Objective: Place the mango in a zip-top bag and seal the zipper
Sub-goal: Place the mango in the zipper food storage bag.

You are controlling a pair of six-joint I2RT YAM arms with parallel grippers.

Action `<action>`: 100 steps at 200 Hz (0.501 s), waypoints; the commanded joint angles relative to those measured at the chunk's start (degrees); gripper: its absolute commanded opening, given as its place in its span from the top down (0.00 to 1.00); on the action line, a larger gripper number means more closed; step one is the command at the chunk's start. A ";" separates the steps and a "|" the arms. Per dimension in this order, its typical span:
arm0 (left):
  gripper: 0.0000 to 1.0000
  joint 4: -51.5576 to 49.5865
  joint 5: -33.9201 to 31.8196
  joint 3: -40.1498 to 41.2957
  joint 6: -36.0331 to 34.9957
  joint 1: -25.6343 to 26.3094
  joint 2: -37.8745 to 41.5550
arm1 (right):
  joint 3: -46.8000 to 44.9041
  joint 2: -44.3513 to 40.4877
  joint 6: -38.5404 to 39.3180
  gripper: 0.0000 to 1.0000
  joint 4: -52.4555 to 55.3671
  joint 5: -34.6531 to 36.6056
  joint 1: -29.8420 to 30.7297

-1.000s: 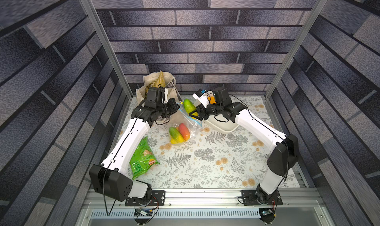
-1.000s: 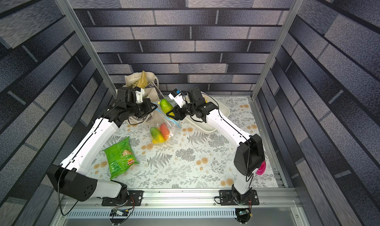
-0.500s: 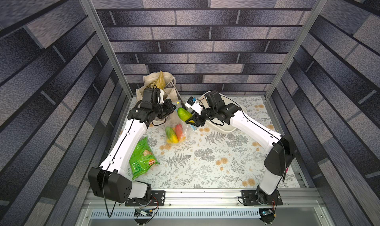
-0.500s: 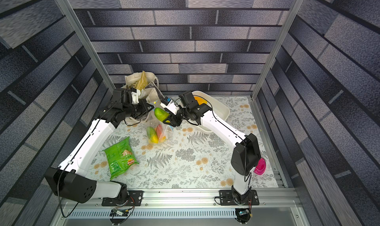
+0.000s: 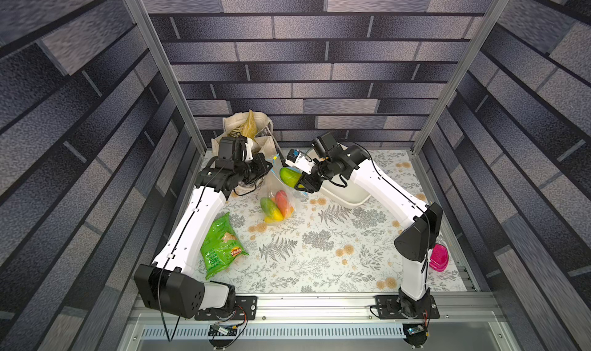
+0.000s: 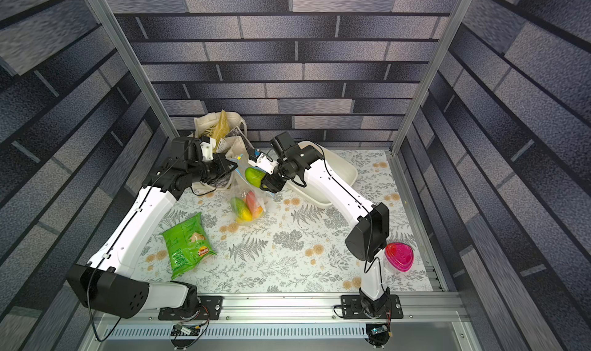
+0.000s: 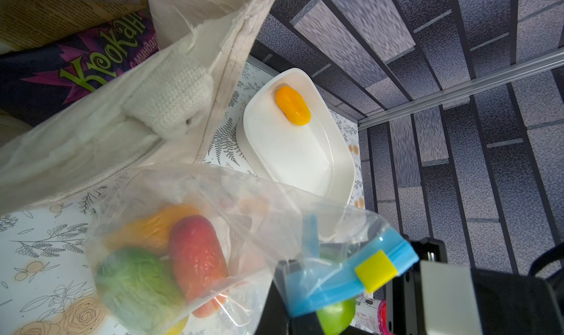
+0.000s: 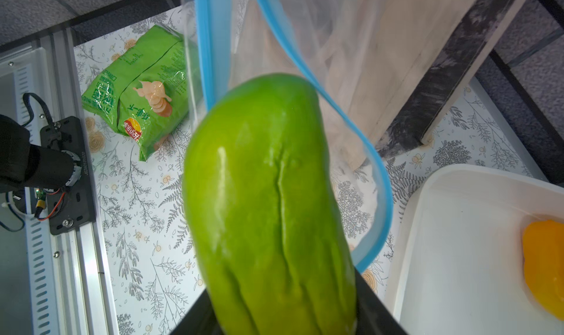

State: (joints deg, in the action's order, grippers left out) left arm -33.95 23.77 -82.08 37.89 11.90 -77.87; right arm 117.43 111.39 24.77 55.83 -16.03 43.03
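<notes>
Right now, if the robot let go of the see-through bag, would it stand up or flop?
Probably flop: the bag is thin, crinkly plastic held up by the left gripper. The fruits inside likely weigh its bottom down, so it should slump, not slide. Its zipper bends in wavy curves, so the mouth likely wouldn't hold open alone.

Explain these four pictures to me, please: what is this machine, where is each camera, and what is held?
Two white robot arms work at a flowered table. Two pictures look down from above; two come from cameras on the wrists. The left gripper is shut on the mouth of a clear plastic zip-top bag with fruit inside. The right gripper holds a smooth green mango at that mouth. Nearby are a green crisp packet, a white plastic tub and a beige canvas tote.
</notes>
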 commanded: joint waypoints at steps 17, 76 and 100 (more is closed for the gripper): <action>1.00 0.74 1.19 0.44 -2.07 0.10 1.32 | 2.11 1.49 2.62 0.63 6.19 3.60 2.08; 1.00 0.46 1.98 0.35 -3.25 1.26 0.86 | 21.76 13.89 -5.17 0.65 13.77 13.20 2.74; 1.00 0.64 2.20 0.26 -3.33 1.29 0.87 | 26.72 15.95 -12.21 0.60 13.71 11.22 2.70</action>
State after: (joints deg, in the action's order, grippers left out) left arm -33.95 24.23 -82.00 36.36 12.78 -77.89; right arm 138.96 126.23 20.82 66.92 -5.28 45.43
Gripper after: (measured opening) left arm 0.049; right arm 0.554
